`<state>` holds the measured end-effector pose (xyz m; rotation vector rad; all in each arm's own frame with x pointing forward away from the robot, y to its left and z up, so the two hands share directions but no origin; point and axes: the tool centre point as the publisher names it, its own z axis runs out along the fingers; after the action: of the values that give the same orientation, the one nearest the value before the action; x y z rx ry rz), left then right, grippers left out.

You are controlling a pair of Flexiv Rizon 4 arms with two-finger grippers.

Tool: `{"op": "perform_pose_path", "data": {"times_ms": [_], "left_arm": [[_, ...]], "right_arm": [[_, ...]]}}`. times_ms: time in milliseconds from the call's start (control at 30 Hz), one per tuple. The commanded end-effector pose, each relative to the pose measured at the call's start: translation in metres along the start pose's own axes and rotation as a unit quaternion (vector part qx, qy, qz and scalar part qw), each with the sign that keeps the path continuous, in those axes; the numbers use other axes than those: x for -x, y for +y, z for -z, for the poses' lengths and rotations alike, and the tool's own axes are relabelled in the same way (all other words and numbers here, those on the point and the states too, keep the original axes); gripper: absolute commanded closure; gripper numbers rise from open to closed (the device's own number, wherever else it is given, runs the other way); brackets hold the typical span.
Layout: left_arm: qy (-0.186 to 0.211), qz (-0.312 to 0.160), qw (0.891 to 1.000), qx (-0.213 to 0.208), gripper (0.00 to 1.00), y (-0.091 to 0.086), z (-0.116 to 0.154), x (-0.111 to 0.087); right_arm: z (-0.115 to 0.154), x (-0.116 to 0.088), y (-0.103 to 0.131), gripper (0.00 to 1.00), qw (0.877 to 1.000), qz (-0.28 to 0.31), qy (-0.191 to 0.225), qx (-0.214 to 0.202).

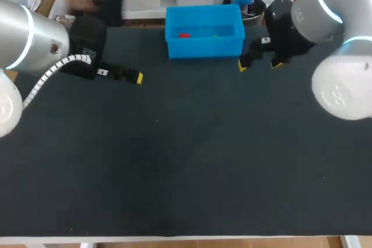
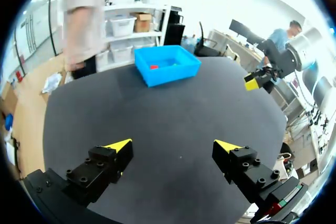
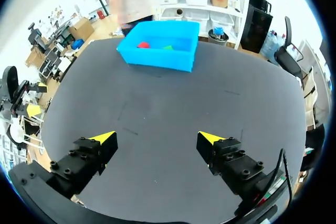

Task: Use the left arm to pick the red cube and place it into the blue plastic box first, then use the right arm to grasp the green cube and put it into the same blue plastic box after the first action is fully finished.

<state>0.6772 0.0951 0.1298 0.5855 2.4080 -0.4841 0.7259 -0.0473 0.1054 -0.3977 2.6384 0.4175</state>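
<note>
Now both cubes lie in the box (image 1: 203, 47), and both grippers are spread wide, holding nothing.
Red cube (image 3: 143, 45) and green cube (image 3: 168, 48) sit side by side inside it; the left wrist view shows only the red. The left gripper (image 2: 175, 145) is well left of the box, the right gripper (image 1: 260, 64) just right of it.

We see a plain black table (image 1: 186, 161) with no pattern. The box (image 1: 204, 47) at its twelve o'clock edge is bright blue. Inside it lie a red cube (image 1: 183, 35) toward nine o'clock and a green cube (image 3: 168, 48) toward three o'clock. Our left gripper (image 2: 173, 146) and right gripper (image 3: 156, 138) are black with yellow tips. The left arm (image 1: 23, 39) and right arm (image 1: 337, 10) are silver-grey, each with a pale glowing ring. The left arm's ribbed cable (image 1: 52, 71) is white.
</note>
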Motion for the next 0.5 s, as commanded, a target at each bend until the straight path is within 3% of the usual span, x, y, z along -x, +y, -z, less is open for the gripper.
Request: {"op": "perform_pose_path", "data": {"times_ms": [33, 500], "left_arm": [[-0.001, -0.001, 1.000, -0.004, 0.00, 0.0020, 0.0002, -0.0005], [-0.001, -0.001, 1.000, -0.004, 0.00, 0.0020, 0.0002, -0.0005]], "right_arm": [[0.0017, -0.0034, 0.0016, 0.00, 1.000, 0.000, -0.026, -0.002], [0.0011, -0.0012, 0.0041, 0.00, 1.000, 0.001, -0.029, 0.008]]}}
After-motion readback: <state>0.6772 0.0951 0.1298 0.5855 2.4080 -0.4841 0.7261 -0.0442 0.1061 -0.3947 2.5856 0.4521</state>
